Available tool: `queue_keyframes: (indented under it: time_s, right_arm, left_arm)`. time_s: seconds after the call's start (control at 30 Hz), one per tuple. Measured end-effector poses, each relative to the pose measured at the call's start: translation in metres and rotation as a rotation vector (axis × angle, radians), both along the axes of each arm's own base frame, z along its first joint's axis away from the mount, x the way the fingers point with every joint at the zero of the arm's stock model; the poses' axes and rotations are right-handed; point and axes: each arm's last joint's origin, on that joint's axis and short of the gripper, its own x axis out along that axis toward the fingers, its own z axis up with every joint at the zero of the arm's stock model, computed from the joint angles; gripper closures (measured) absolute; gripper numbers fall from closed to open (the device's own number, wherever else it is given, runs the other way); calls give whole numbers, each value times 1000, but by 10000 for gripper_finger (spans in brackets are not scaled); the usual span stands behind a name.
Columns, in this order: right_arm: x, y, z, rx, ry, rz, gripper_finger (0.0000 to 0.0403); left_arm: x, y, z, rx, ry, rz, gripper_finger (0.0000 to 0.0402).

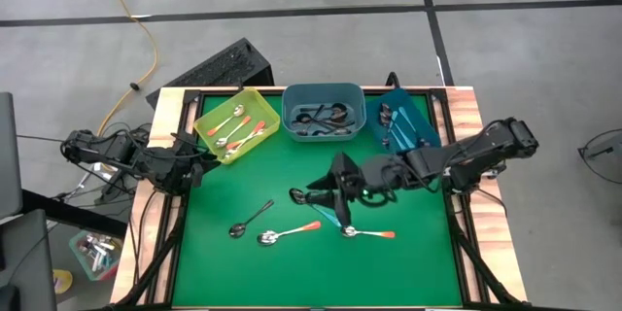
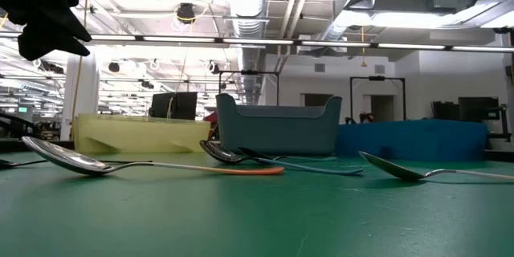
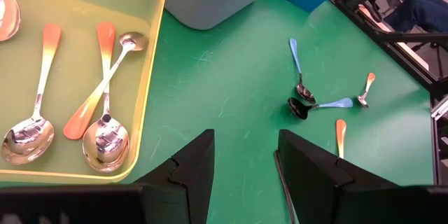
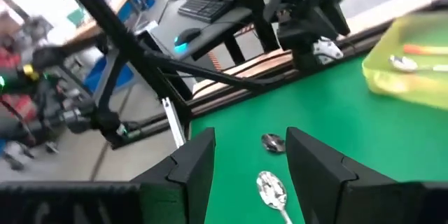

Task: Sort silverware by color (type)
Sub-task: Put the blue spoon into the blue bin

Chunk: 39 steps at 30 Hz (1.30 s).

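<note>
Several spoons lie loose on the green mat [image 1: 408, 262]: a dark one [image 1: 251, 219], two orange-handled ones [image 1: 289, 233] [image 1: 367, 234] and teal-handled ones [image 1: 330, 211]. Three bins stand along the far edge. The yellow bin [image 1: 236, 124] has orange-handled spoons, the grey-blue bin [image 1: 323, 110] has dark spoons and the blue bin [image 1: 400, 121] has teal ones. My right gripper [image 1: 326, 183] [image 4: 250, 140] hovers open above the mat's middle, over the loose spoons, with nothing between its fingers. My left gripper [image 1: 202, 162] [image 3: 245, 140] waits open at the left edge, beside the yellow bin.
Wooden rails [image 1: 165, 146] and a black frame border the mat on the left and right. The near half of the mat is bare green beyond the loose spoons. The low view shows the three bins in a row behind the spoons [image 2: 64, 159] [image 2: 401, 169].
</note>
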Motion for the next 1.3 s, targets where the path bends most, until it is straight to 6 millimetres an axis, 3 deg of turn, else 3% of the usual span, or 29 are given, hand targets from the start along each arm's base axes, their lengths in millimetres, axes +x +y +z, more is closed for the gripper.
queue_keyframes:
  time_s: [0.27, 0.4, 0.57, 0.63, 0.77, 0.9, 1.07, 1.3]
  right_arm:
    - [-5, 20, 9, -175, -119, 75, 216]
    - [-4, 22, 22, -281, -266, 90, 216]
    - [-10, 22, 30, -380, -330, 167, 216]
    - [-22, 18, 48, -396, -390, 185, 216]
    - [-62, 3, 103, -434, -594, 144, 216]
    - [-90, -8, 128, -497, -681, 116, 216]
    - [-127, -24, 145, -552, -667, 53, 216]
    - [-139, -33, 121, -534, -324, -49, 216]
  left_arm:
    - [0, 0, 0, 0, 0, 0, 258]
    - [0, 0, 0, 0, 0, 0, 258]
    - [0, 0, 0, 0, 0, 0, 258]
    - [0, 0, 0, 0, 0, 0, 258]
    - [0, 0, 0, 0, 0, 0, 258]
    - [0, 0, 0, 0, 0, 0, 258]
    - [0, 0, 0, 0, 0, 0, 258]
    - [0, 0, 0, 0, 0, 0, 258]
